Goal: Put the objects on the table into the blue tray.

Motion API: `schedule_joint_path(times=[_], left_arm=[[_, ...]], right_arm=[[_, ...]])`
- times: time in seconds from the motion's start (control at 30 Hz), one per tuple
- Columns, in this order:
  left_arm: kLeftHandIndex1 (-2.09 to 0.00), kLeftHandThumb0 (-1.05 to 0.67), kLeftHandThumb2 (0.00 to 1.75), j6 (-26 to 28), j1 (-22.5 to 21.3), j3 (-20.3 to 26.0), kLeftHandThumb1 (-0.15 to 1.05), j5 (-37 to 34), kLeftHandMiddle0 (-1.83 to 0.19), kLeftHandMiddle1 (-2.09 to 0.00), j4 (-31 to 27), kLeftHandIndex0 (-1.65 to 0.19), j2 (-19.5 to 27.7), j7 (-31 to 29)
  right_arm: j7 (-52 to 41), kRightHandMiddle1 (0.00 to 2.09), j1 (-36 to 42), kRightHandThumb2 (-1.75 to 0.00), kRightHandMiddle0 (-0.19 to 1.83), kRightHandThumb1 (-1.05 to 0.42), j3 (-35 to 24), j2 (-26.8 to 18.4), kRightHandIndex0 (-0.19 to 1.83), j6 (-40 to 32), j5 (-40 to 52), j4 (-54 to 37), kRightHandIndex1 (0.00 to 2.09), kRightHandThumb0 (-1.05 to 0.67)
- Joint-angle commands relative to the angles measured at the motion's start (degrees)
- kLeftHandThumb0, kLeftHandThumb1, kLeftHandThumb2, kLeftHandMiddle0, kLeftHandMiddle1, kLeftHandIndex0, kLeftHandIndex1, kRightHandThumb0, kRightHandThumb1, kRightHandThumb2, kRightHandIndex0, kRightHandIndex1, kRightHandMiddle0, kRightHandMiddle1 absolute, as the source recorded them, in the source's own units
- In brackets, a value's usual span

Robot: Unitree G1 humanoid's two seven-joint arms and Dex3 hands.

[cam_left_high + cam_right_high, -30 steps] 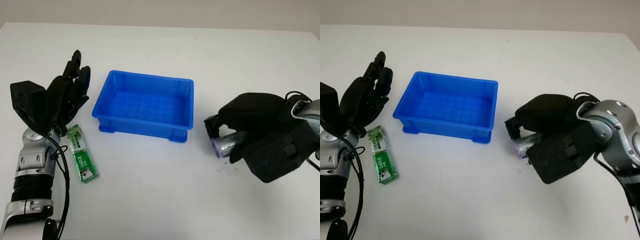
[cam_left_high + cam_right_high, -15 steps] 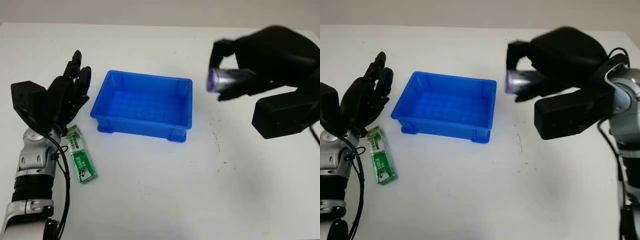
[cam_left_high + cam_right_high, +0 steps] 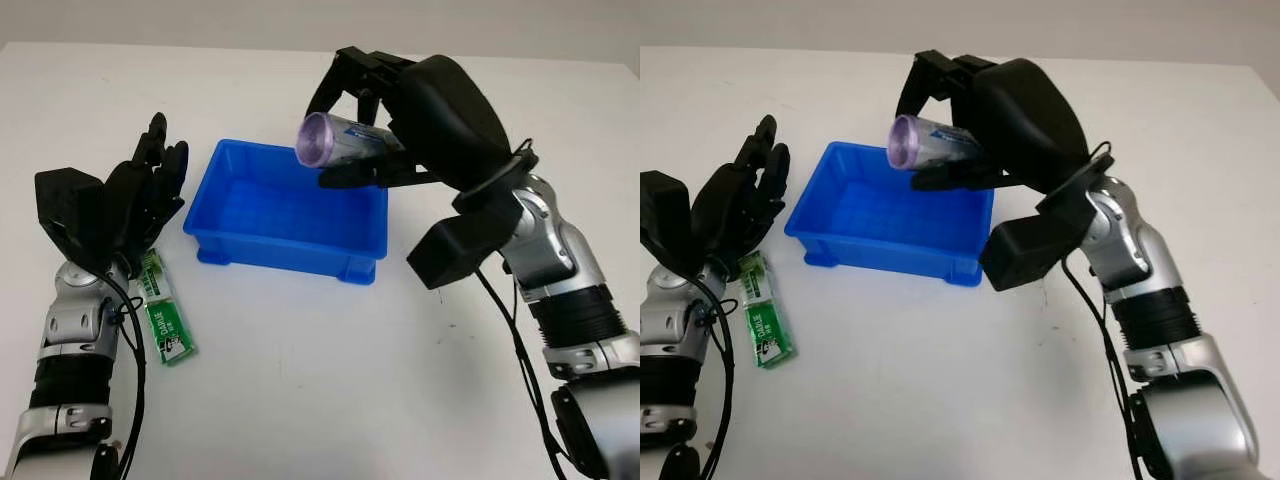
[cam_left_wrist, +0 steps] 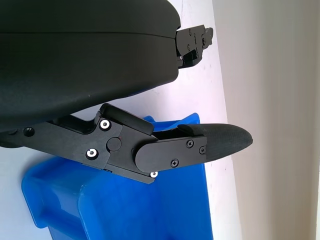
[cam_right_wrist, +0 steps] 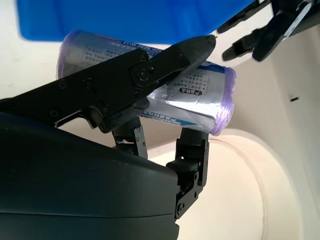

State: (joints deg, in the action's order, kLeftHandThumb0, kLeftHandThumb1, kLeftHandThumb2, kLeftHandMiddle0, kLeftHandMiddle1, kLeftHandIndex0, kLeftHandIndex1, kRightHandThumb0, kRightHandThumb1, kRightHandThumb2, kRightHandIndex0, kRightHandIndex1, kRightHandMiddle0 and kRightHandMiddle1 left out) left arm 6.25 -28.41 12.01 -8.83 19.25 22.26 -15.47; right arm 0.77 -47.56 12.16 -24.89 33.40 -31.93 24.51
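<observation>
Tray: I see the blue tray [image 3: 290, 212] on the white bench [image 3: 320, 380], nothing visible inside it.
Right robot hand [image 3: 345, 125]: fingers wrapped round the purple roll [image 3: 335, 140], held above the tray's far right corner.
Left robot hand [image 3: 140, 195]: open, just left of the tray.
Packet: the green packet [image 3: 163, 318] lies on the bench below my left robot hand.
Right wrist view: printed label on the roll [image 5: 190, 95].

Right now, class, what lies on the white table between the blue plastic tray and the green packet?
Nothing: the eye views show bare white table between the blue plastic tray and the green packet.
</observation>
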Motion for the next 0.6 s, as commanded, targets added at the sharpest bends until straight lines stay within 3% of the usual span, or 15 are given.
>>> schedule_joint_path(times=[0.0,0.03,0.07,0.1,0.13,0.2,0.3,0.57], left_arm=[[0.00,-0.80,0.55,0.1,1.0,-0.1,1.05,0.3,0.19,0.00,-1.5,0.19,-0.1,0.4],[0.00,-0.80,0.55,0.1,1.2,-0.1,1.05,0.3,0.19,0.00,-1.7,0.19,-0.2,0.6],[0.00,-0.80,0.55,0.1,1.3,0.1,1.05,0.2,0.19,0.00,-1.9,0.19,-0.3,0.7],[0.00,-0.80,0.54,0.0,1.5,0.2,1.05,0.0,0.19,0.00,-2.0,0.19,-0.4,0.6],[0.00,-0.80,0.54,0.1,1.8,0.3,1.05,-0.1,0.19,0.00,-2.2,0.19,-0.4,0.6],[0.00,-0.79,0.54,0.2,2.2,0.4,1.05,-0.2,0.19,0.00,-2.5,0.19,-0.2,0.6],[0.00,-0.79,0.56,0.1,2.5,0.5,1.05,-0.1,0.19,0.00,-2.6,0.19,-0.1,0.6],[0.00,-0.80,0.55,0.2,1.7,0.1,1.05,0.4,0.19,0.00,-1.3,0.19,-0.3,1.0]], right_arm=[[-0.5,2.04,-2.2,-0.12,0.70,-1.05,1.8,0.2,0.94,-0.2,-1.7,3.0,2.06,-0.52],[-2.1,2.02,-2.8,-0.10,0.60,-1.05,3.0,-0.7,0.82,-1.4,-3.4,3.5,2.06,-0.54],[-6.2,1.85,-3.7,-0.12,0.39,-1.05,4.4,-2.0,0.56,-2.7,-4.5,3.4,1.94,-0.61],[-11.3,1.31,-4.8,-0.20,0.09,-1.05,6.0,-3.7,0.16,-3.6,-5.6,3.2,1.38,-0.69],[-16.6,0.87,-5.7,-0.23,0.02,-1.05,7.3,-5.0,0.04,-5.0,-6.5,2.6,0.89,-0.73],[-23.4,0.28,-6.4,-0.22,-0.13,-1.05,8.6,-6.4,-0.14,-6.5,-6.7,1.9,0.21,-0.79],[-25.1,0.03,-6.0,-0.22,-0.19,-1.05,8.7,-7.2,-0.19,-6.4,-6.4,1.5,0.02,-0.83],[-14.8,0.00,-1.1,-0.35,-0.19,-1.05,3.3,-7.7,-0.19,-2.3,-1.8,-4.1,0.00,-0.84]])
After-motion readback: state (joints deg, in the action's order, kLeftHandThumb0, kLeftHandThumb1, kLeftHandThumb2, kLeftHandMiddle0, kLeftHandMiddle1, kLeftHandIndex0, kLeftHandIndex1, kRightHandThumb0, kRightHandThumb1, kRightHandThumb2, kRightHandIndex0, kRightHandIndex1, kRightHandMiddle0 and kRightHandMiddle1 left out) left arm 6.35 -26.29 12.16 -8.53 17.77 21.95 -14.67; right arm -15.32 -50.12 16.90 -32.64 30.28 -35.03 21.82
